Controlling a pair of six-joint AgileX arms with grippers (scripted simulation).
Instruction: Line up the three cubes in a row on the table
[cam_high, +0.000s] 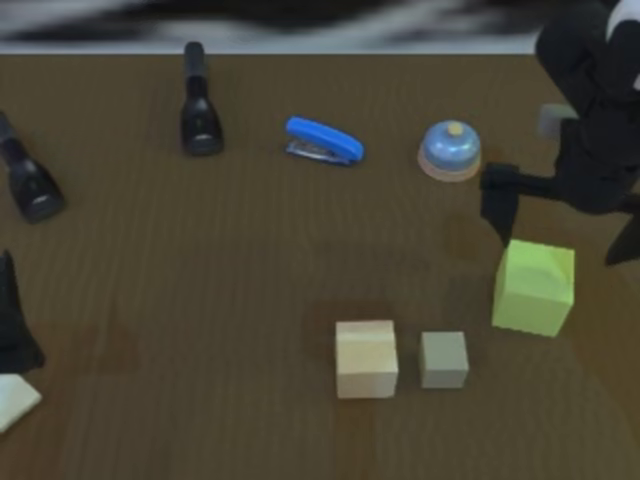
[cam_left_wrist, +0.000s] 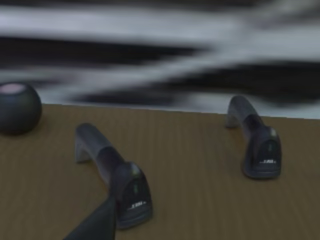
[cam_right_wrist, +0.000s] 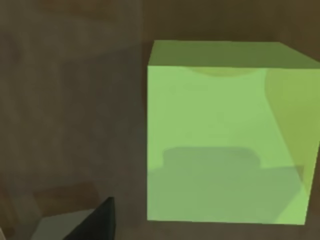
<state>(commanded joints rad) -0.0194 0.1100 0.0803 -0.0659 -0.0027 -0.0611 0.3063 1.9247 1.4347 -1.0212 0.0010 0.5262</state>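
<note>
The right gripper (cam_high: 562, 228) is partly cut off at the table's (cam_high: 200, 300) right edge; its jaws are spread wide, holding nothing, just above the green cube (cam_high: 534, 287). The cream cube (cam_high: 366, 358) and grey cube (cam_high: 444, 359) sit close together left of it. The left gripper (cam_high: 14, 330) is parked at the left edge, its fingers unclear.

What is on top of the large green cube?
Nothing rests on the green cube; its top face is bare. The right gripper hovers above its far edge, fingers open, not touching. What lies beneath the cube is hidden.
</note>
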